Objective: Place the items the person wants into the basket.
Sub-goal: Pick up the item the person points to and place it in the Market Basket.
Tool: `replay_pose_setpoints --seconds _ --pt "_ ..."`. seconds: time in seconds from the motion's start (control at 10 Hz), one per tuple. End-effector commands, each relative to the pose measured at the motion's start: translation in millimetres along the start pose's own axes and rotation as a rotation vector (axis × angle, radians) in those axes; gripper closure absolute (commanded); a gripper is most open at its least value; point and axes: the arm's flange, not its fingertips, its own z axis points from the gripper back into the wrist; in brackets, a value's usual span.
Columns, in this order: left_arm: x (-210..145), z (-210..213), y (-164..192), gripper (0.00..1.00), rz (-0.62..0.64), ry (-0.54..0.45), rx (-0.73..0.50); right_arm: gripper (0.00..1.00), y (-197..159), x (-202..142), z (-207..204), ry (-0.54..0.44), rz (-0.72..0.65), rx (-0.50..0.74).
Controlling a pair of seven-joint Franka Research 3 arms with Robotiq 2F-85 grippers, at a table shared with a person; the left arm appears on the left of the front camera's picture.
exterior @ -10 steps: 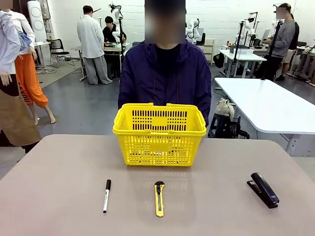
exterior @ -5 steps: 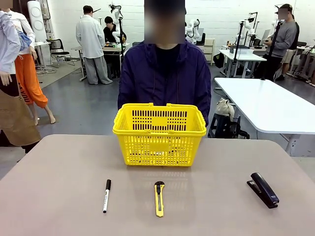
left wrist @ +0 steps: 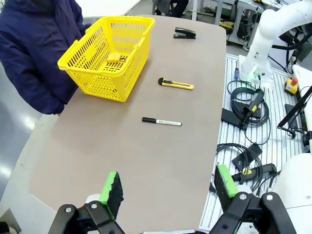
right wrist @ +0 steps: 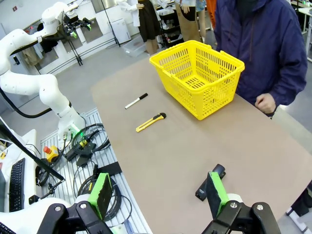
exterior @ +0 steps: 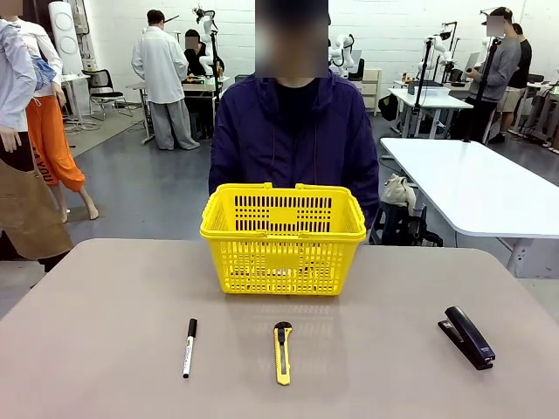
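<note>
The yellow basket (exterior: 282, 262) stands at the table's far middle, right in front of the person (exterior: 295, 131) in the navy jacket. A black stapler (exterior: 467, 337) lies near the right front of the table. In the left wrist view a small yellow-and-black object, apparently the tape measure (left wrist: 116, 57), rests on the floor of the basket (left wrist: 97, 80). The pen is in plain view. My left gripper (left wrist: 168, 187) hangs open high over the table's left end. My right gripper (right wrist: 158, 194) is open above the right end, with the stapler (right wrist: 208, 182) just beyond its fingertip.
A white marker with a black cap (exterior: 189, 346) and a yellow-and-black utility knife (exterior: 282, 352) lie in front of the basket. The person's hand (right wrist: 265, 103) rests at the far table edge. Cables and the arm bases sit beyond the near edge.
</note>
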Motion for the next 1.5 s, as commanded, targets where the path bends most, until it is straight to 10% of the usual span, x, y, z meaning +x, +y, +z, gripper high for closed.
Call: replay_pose_setpoints --seconds 0.0,1.4 --pt "0.7 2.0 1.0 0.03 -0.024 -0.022 -0.006 0.00 -1.4 2.4 -0.4 -0.030 0.019 0.013" --pt "0.7 2.0 1.0 0.03 -0.024 -0.022 -0.006 0.00 0.0 0.0 0.0 0.000 0.000 0.000"
